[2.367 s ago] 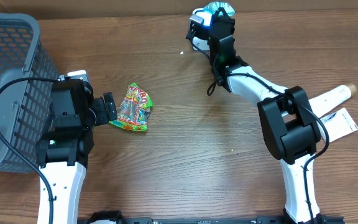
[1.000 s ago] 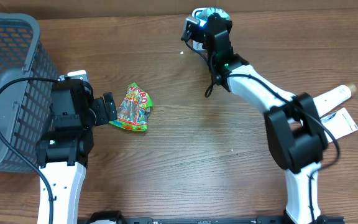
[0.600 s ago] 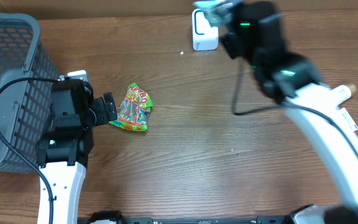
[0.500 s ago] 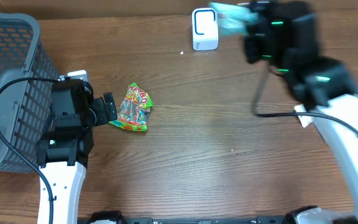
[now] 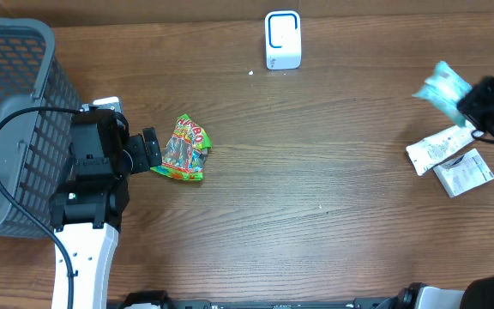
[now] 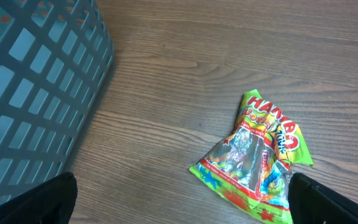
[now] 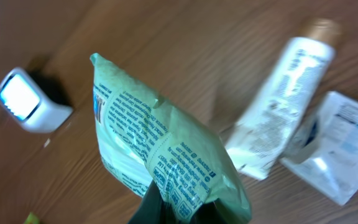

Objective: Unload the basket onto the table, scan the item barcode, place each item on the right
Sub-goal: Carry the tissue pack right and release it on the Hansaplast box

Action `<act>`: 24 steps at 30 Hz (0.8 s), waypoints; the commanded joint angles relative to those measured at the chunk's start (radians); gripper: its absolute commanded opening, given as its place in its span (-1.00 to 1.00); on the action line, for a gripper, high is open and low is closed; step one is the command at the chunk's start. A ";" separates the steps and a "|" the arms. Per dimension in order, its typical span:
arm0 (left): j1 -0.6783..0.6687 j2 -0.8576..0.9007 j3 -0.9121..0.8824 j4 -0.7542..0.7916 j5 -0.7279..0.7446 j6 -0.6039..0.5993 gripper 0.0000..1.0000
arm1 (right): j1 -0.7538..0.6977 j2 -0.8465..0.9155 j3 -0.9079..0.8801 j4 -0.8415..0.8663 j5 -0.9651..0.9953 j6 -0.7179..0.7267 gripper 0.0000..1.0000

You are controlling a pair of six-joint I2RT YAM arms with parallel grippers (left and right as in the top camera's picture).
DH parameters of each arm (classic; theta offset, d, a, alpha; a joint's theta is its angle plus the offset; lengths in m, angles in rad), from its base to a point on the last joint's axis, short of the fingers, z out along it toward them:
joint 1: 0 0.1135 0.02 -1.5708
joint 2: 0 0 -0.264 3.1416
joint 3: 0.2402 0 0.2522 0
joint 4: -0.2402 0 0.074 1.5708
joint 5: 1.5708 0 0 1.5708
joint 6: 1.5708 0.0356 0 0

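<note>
From where I stood I counted one pouch [image 7: 160, 155], one scanner [image 5: 282, 39], one candy bag [image 6: 257, 155], one tube [image 5: 436, 148], one flat packet [image 5: 464, 172] and one basket [image 5: 7, 86], with two arms working over the wooden table [image 5: 316, 223]. The pouch, pale green and crinkled, was up off the table at the far right, above the spot where the tube and packet lay side by side. The right gripper [image 5: 468, 105] had its fingers pinched tight on one end of it. Its long axis ran from that pinched end up and away toward the left, so the free end pointed roughly back toward the scanner's side of the table, though the two were well apart. A printed face of small text looked toward the wrist camera; I could not tell whether a barcode was on it. The scanner stood at the back edge, a small white box with a blue outline on top. The tube lay at a slant with its capped end toward the right edge, and the packet sat just beside it. The left gripper [image 5: 153, 150] was spread as wide as it went and held nothing. The candy bag lay flat on the wood just in front of its fingertips, and the grey mesh basket stood close on its other side.
</note>
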 commanded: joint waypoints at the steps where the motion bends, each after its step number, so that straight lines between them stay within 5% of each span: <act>1: 0.004 -0.006 0.003 0.003 -0.009 0.014 1.00 | -0.084 0.016 -0.126 0.072 -0.024 0.034 -0.93; 14: 0.004 -0.006 0.003 0.003 -0.009 0.014 0.99 | -0.203 0.024 -0.418 0.315 0.086 0.126 -0.89; 20: 0.004 -0.006 0.003 0.003 -0.009 0.014 1.00 | -0.202 0.024 -0.414 0.344 0.066 0.125 0.62; 24: 0.004 -0.006 0.003 0.003 -0.009 0.014 1.00 | -0.197 0.020 -0.346 0.318 -0.071 0.039 1.00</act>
